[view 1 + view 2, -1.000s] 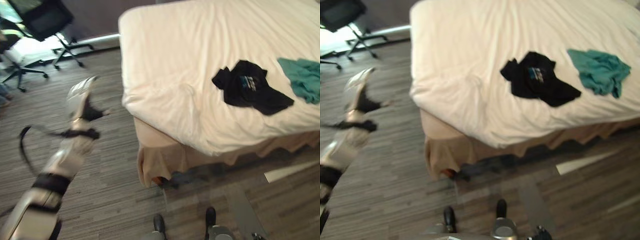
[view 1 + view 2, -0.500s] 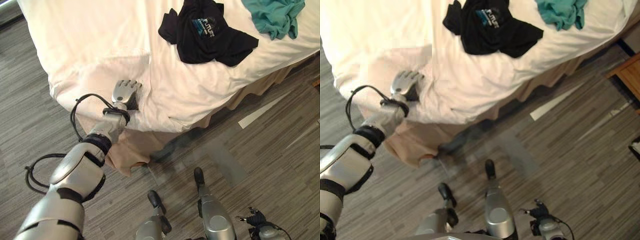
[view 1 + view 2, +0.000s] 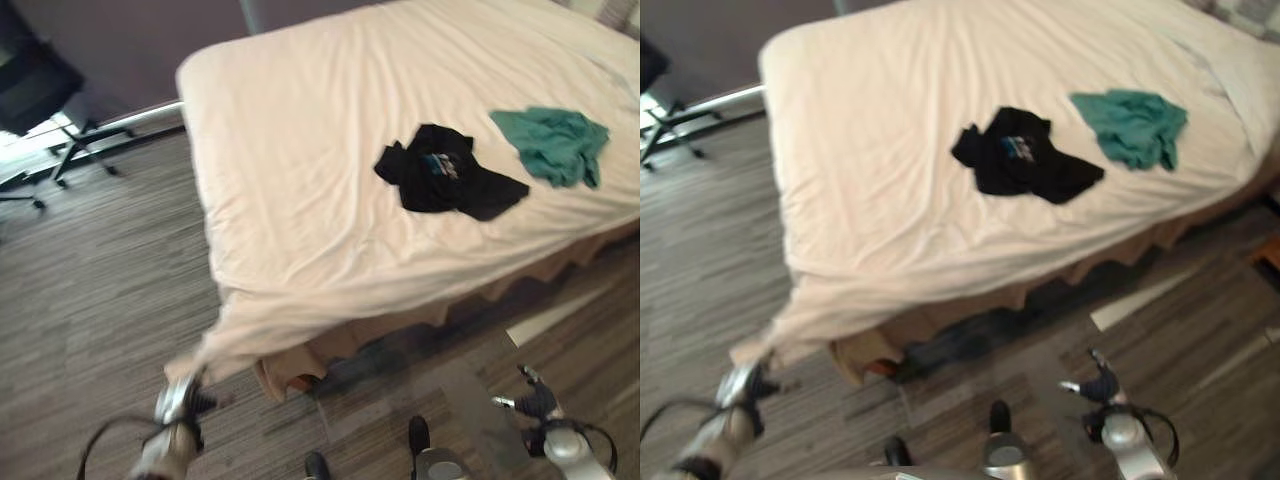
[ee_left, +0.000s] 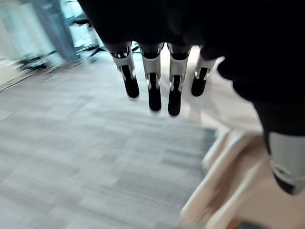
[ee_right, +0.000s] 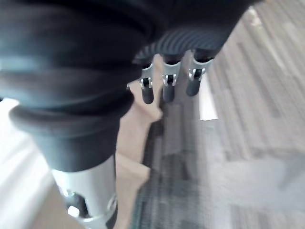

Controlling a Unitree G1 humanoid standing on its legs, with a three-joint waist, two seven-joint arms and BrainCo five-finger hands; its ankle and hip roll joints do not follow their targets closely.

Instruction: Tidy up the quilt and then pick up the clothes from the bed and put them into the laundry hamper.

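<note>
Two garments lie on the bed (image 3: 300,130), well beyond the reach of either set of fingers: a black T-shirt (image 3: 445,183) crumpled near the middle of the near side, and a teal garment (image 3: 550,145) just past it toward the far end, the two apart from each other. Under them the cream quilt (image 3: 330,200) is spread fairly flat, with soft creases, and its near corner (image 3: 225,345) is drawn down off the mattress toward the wooden floor (image 3: 90,290), stretched to a point right above the left hand (image 3: 175,403). That hand sits low by the bed's corner, close to the pulled-out corner of quilt. From its own wrist view, the left fingers (image 4: 150,90) hang straight and slightly spread, gripping nothing, with pale folds of quilt past the thumb. The right hand (image 3: 1100,385) is down by the floor on the other side, clear of the bed; its fingers (image 5: 167,83) point out straight and loose over the floor, empty too. An office chair (image 3: 45,100) stands on the floor off beyond the left fingers.
</note>
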